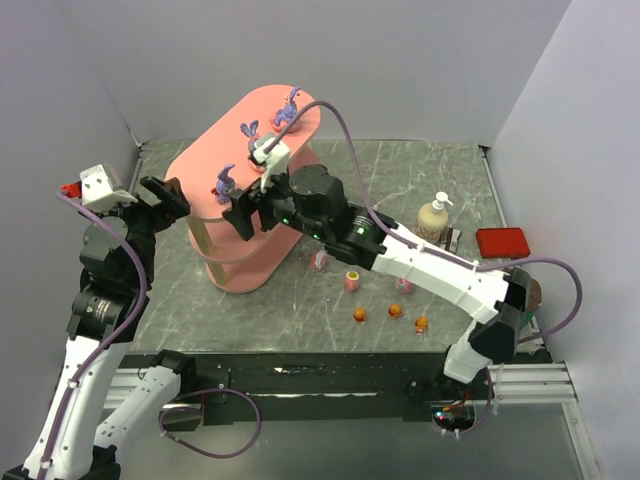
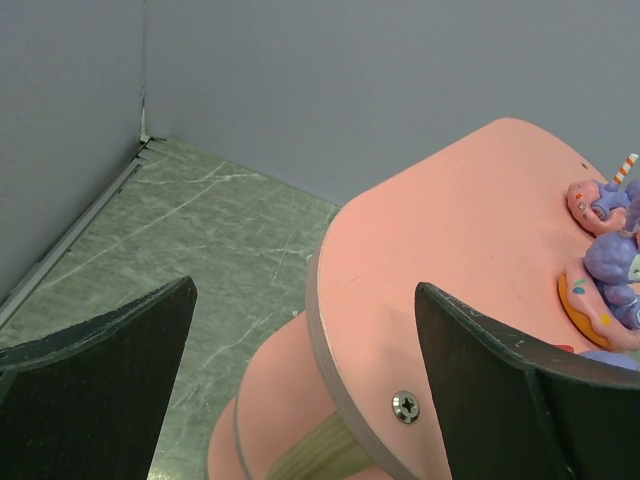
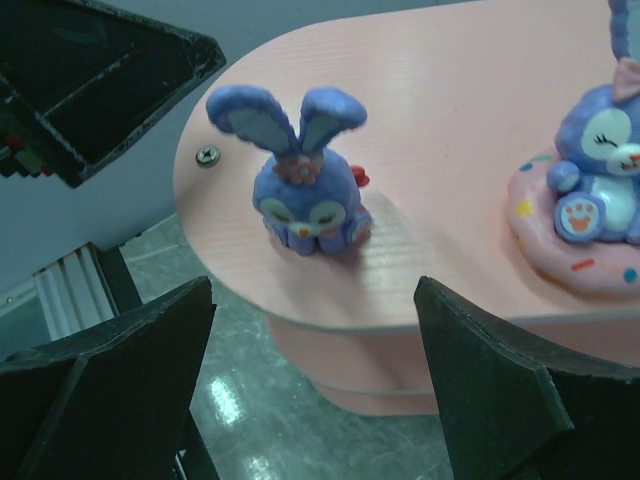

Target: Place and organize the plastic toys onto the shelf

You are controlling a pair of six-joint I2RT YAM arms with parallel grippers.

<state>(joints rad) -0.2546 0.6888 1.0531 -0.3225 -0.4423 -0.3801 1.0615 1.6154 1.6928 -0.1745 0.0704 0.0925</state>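
Right gripper [image 3: 312, 318] just short of bunny [image 3: 303, 190]

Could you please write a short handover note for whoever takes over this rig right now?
Left end effector: open, empty, at the left end of the shelf top board.
Right end effector: open, empty, at the board's near edge, facing a purple bunny that stands free.
Done: three bunnies stand on the top board, this one plus two further back.
Left: two pink-and-white egg toys and several small orange toys lie on the table, right of the shelf. The contents of the lower tiers cannot be seen.
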